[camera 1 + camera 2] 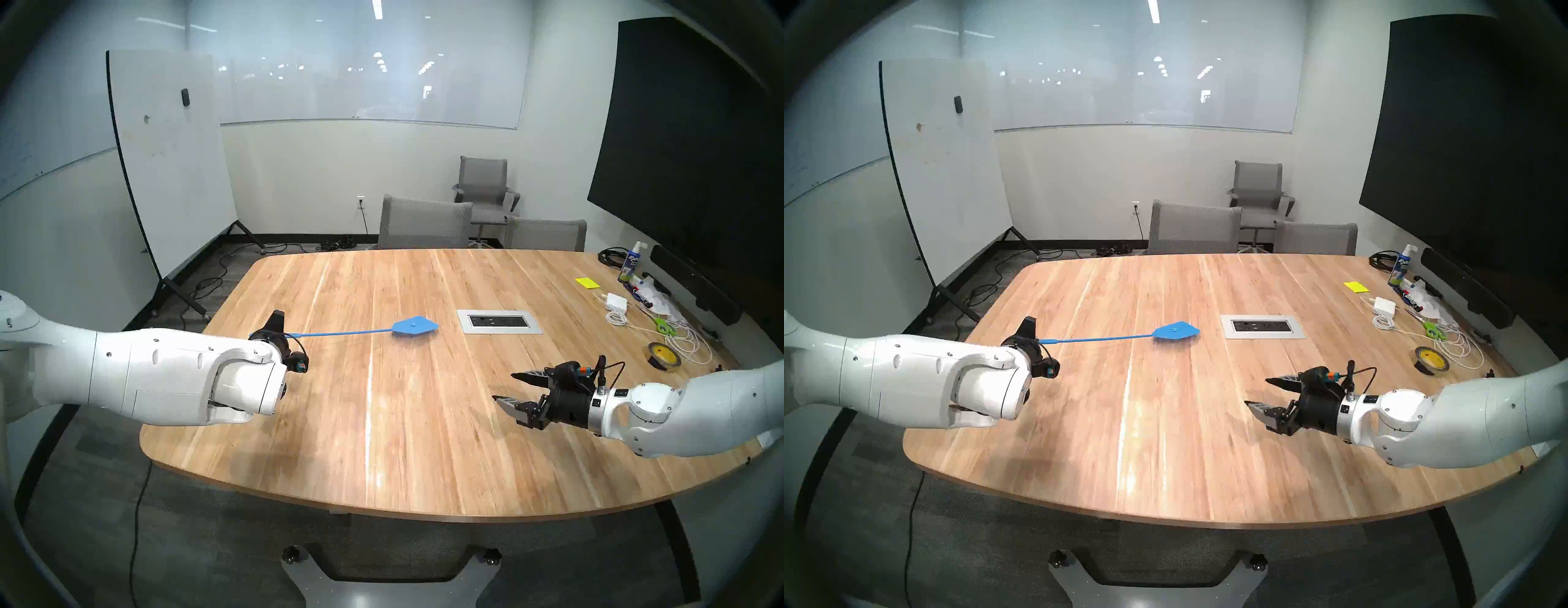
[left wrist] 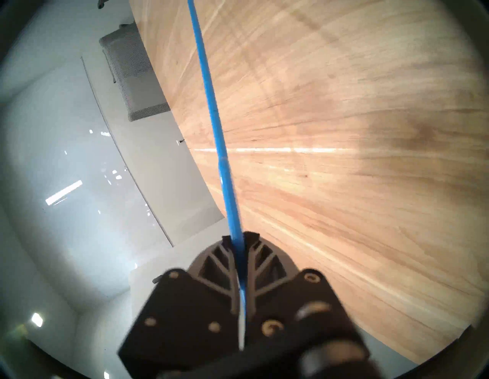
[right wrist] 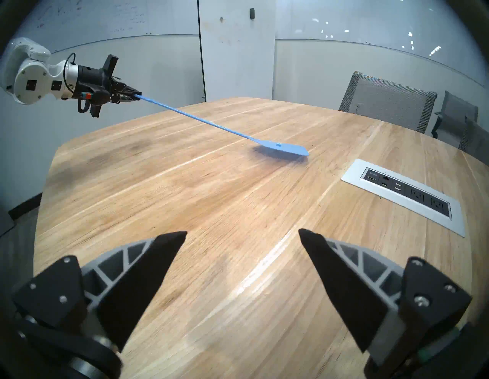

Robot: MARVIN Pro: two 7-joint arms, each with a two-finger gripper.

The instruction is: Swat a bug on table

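Clamped on the thin handle of a blue plastic fly swatter [image 1: 413, 327], the left gripper [image 1: 283, 335] reaches over the left side of the large light-wood plank table [image 1: 382, 424] in the head stereo left view, while the right gripper [image 1: 507, 388] hangs spread and empty over the near right part. The swatter's flat head lies low above the boards, just left of the silver rectangular power-outlet panel [image 1: 499, 321].

Head stereo right shows the same layout; no bug can be made out in either head view.

From the left wrist, the jaws pinch the blue handle and wood grain shows, with a grey chair and the wall beyond the table edge.

From the right wrist, the swatter head slopes down, its far tip at or nearly at the wood, with its shadow directly beneath. Whether the bug sits under it cannot be told, so the swat looks delivered or nearly so, its result unconfirmed.
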